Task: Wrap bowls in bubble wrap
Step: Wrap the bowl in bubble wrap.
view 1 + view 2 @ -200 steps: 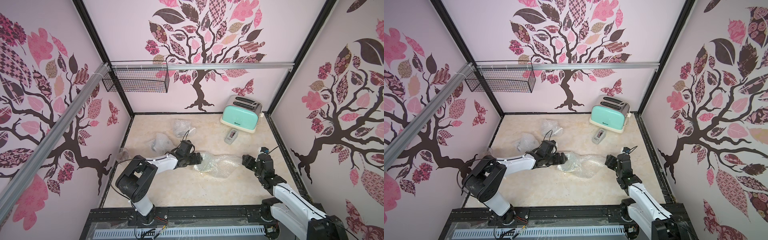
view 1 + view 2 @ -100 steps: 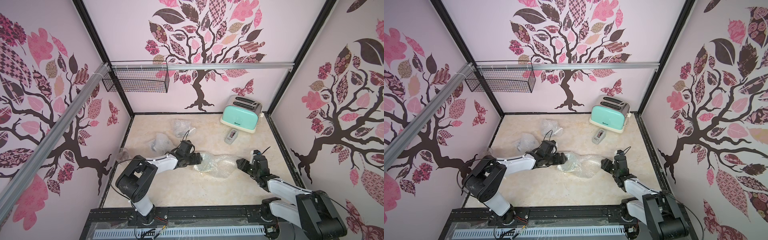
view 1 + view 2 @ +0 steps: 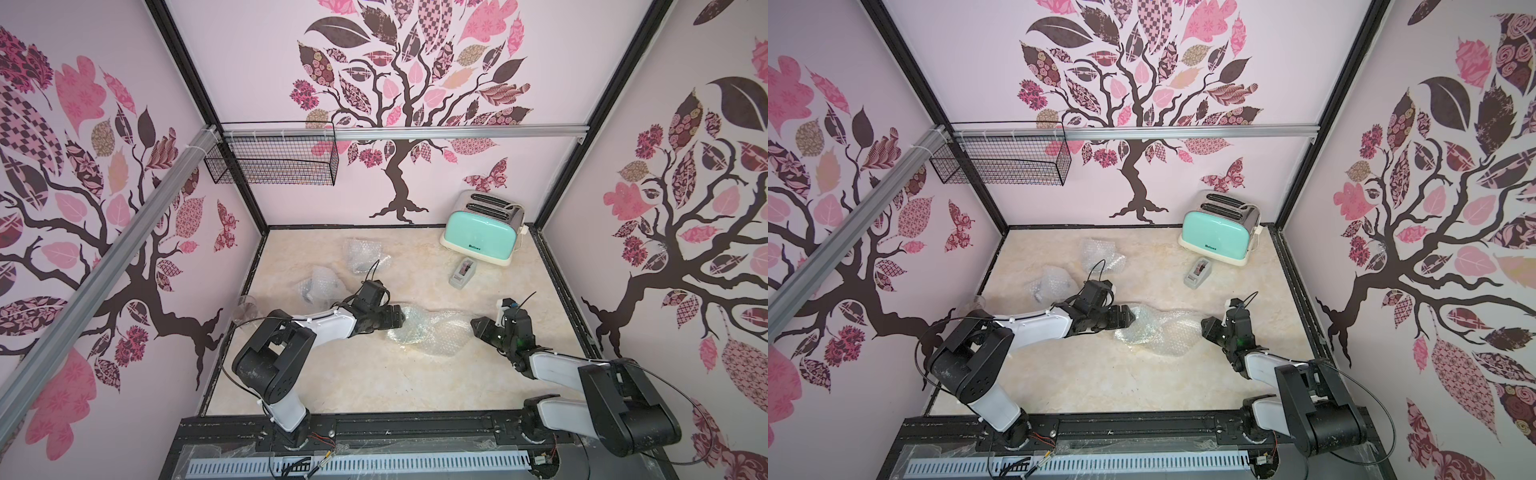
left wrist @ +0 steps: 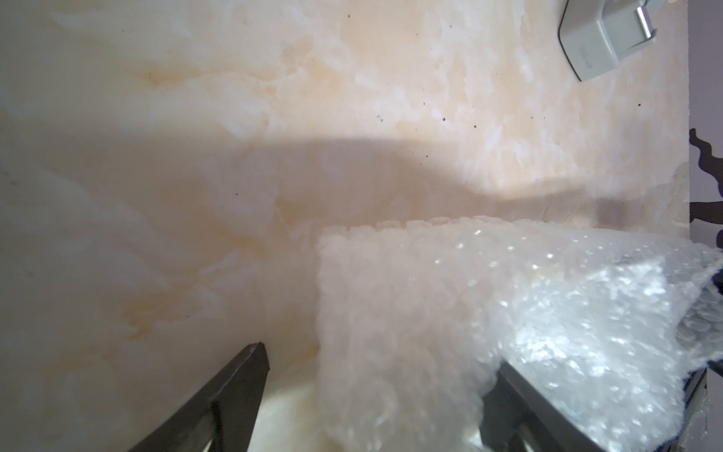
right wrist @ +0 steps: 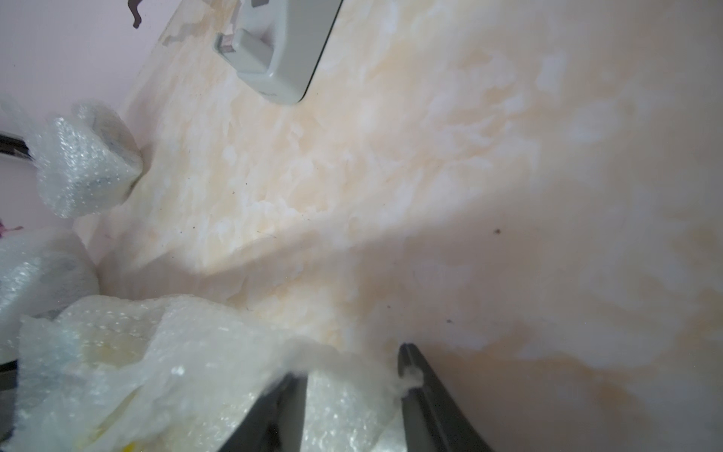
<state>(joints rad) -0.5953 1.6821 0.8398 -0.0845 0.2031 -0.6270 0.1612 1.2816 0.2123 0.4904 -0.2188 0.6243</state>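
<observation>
The bubble wrap (image 3: 436, 332) lies long, left to right, in the middle of the table (image 3: 374, 382). A bowl (image 3: 409, 333) shows dimly under its left part. The right gripper (image 3: 477, 326) is half spread, with the wrap's right end between its jaws. The left gripper (image 3: 400, 320) is spread wide over the left end. Farther back are two wrapped bundles (image 3: 320, 284), a tape dispenser (image 3: 462, 272) and a toaster (image 3: 482, 232).

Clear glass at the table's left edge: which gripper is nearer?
Left. The left gripper is at the bubble wrap's end toward the glass; the right gripper is beyond the wrap.
</observation>
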